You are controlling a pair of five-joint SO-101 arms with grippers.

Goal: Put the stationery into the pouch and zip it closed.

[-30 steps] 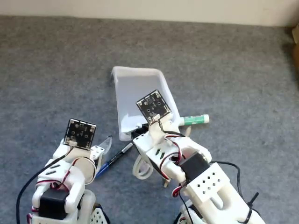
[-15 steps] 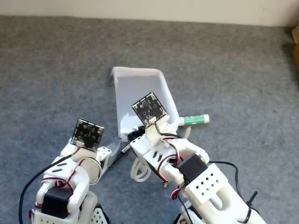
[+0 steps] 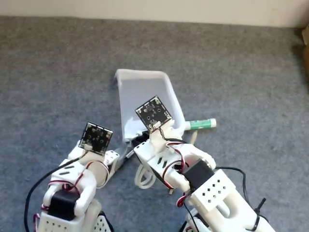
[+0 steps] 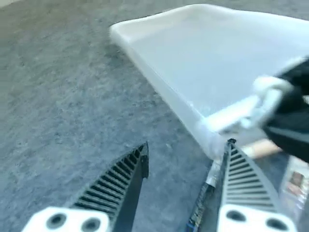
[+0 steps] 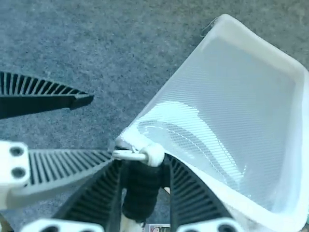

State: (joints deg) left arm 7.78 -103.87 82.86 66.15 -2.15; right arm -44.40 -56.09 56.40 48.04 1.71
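The white mesh pouch (image 3: 145, 94) lies open at the table's middle. My right gripper (image 3: 139, 140) is at the pouch's near corner, shut on the black zipper pull (image 5: 141, 186) by the white ring (image 5: 140, 155). My left gripper (image 4: 186, 147) stands open just left of that corner, low over the carpet. A blue pen (image 4: 199, 209) lies between the left fingers, close to one fingertip (image 4: 231, 150). The pouch (image 4: 217, 63) begins right beyond them. A green stick with a white end (image 3: 200, 124) lies against the pouch's right side.
Grey carpet (image 3: 58, 72) covers the table on all sides, with open room to the left and far side. A pale wall strip (image 3: 145, 9) runs along the back. The left arm's open fingers (image 5: 46, 99) are beside the pouch (image 5: 227, 121) in the right wrist view.
My left arm has moved right toward the pouch's near corner, now covering most of the pen. My right gripper, still holding, shifted slightly left.
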